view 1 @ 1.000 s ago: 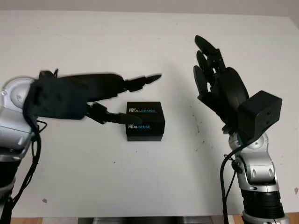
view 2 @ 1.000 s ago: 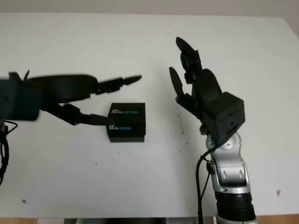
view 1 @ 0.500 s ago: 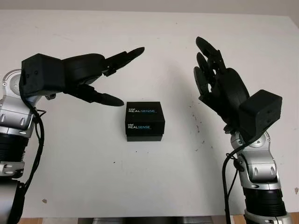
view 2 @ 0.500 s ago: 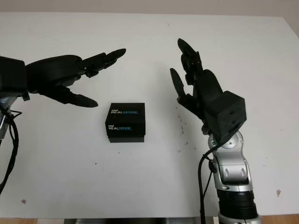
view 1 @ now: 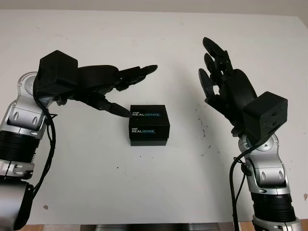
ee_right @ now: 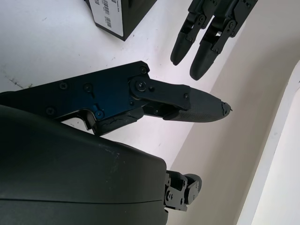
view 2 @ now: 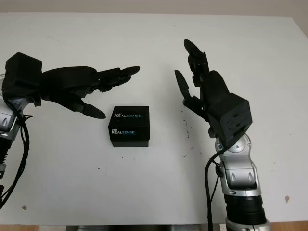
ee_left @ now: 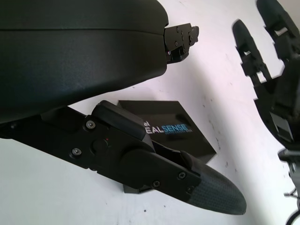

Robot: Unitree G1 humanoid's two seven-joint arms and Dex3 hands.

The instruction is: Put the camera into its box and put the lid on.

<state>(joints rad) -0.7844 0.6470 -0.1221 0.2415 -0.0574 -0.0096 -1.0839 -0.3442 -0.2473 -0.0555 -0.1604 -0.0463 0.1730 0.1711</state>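
RealSense box (view 1: 148, 125) sits lidded at table (view 1: 144, 192) centre; left hand (view 1: 103, 86) at its 10 o'clock and right hand (view 1: 226, 91) at 3, both holding nothing, fingers extended, likely bracketing it

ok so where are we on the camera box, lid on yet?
Looks done: the black RealSense box sits closed on the white table, lid on; whether the camera is inside cannot be seen. In hand: nothing. The left hand is open, just left of the box and not touching it; the right hand is open, raised to its right. Left: nothing visible.
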